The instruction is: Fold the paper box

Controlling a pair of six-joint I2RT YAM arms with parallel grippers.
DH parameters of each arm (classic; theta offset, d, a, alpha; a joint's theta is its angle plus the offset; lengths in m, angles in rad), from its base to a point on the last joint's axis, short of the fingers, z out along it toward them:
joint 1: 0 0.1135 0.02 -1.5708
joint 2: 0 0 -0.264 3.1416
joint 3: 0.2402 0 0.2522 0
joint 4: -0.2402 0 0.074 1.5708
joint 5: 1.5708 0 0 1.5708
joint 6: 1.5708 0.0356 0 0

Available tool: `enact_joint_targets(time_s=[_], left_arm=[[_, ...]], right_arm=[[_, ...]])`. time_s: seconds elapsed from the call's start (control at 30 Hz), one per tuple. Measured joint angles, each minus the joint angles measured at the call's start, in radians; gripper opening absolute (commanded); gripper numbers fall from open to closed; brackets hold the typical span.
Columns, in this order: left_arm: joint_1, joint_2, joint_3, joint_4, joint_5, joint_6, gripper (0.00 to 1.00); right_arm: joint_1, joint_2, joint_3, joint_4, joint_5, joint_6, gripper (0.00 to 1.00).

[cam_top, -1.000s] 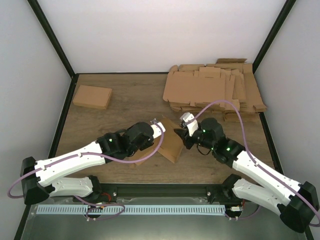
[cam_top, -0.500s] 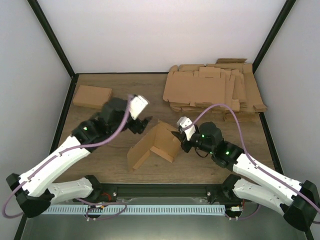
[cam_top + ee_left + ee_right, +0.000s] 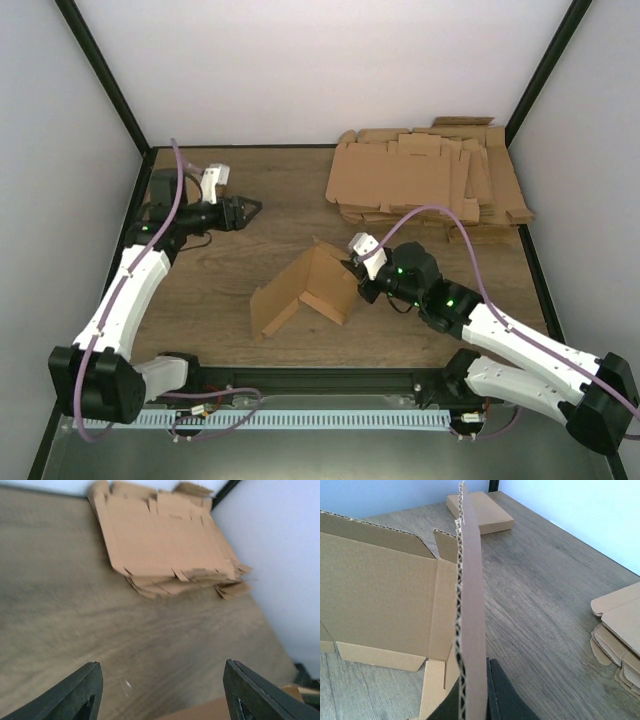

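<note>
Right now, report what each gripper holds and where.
The right gripper pinches the paper box by an upright panel's edge; left gripper is open, holding nothing.

Table (image 3: 230,270) holds paper box (image 3: 310,290), sheet pile (image 3: 420,180), perhaps carton (image 3: 480,512)

paper box (image 3: 305,292): 1
closed brown box (image 3: 480,512): 1
pile of flat cardboard sheets (image 3: 425,180): 1 pile; its sheets overlap too much to count
robot arms: 2, left arm (image 3: 130,290) and right arm (image 3: 510,335)
grippers: 2, left gripper (image 3: 252,209) and right gripper (image 3: 352,268)
fingers (image 3: 75,695) per gripper: 2
purple cables (image 3: 440,210): 2, 1 per arm
table (image 3: 230,320): 1
</note>
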State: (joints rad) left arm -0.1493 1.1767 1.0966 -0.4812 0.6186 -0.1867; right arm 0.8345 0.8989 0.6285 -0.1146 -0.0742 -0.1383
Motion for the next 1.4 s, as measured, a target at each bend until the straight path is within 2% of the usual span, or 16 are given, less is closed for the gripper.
enact_joint_targets(time_s=[0.13, 0.23, 0.5, 0.67, 0.87, 1.13, 1.4], left_arm=[[0.033, 0.042, -0.126, 0.116, 0.200, -0.113, 0.68], [0.028, 0.056, -0.182, 0.185, 0.296, -0.186, 0.59], [-0.049, 0.100, -0.186, 0.285, 0.415, -0.252, 0.46], [-0.132, 0.153, -0.166, 0.256, 0.434, -0.208, 0.39], [-0.208, 0.203, -0.077, 0.146, 0.446, -0.080, 0.35], [-0.232, 0.248, -0.056, 0.028, 0.410, 0.030, 0.30], [-0.238, 0.272, -0.040, -0.014, 0.377, 0.066, 0.29]], right_arm=[[0.000, 0.000, 0.001, 0.000, 0.002, -0.008, 0.01], [0.000, 0.003, 0.001, 0.000, 0.002, -0.012, 0.01], [0.001, 0.016, 0.006, 0.004, 0.002, -0.024, 0.01], [0.006, 0.025, 0.014, 0.003, 0.002, -0.027, 0.01], [0.007, 0.027, 0.014, 0.004, 0.002, -0.029, 0.01], [0.010, 0.032, 0.018, 0.004, 0.004, -0.041, 0.01], [0.022, 0.043, 0.018, 0.013, 0.030, -0.060, 0.04]])
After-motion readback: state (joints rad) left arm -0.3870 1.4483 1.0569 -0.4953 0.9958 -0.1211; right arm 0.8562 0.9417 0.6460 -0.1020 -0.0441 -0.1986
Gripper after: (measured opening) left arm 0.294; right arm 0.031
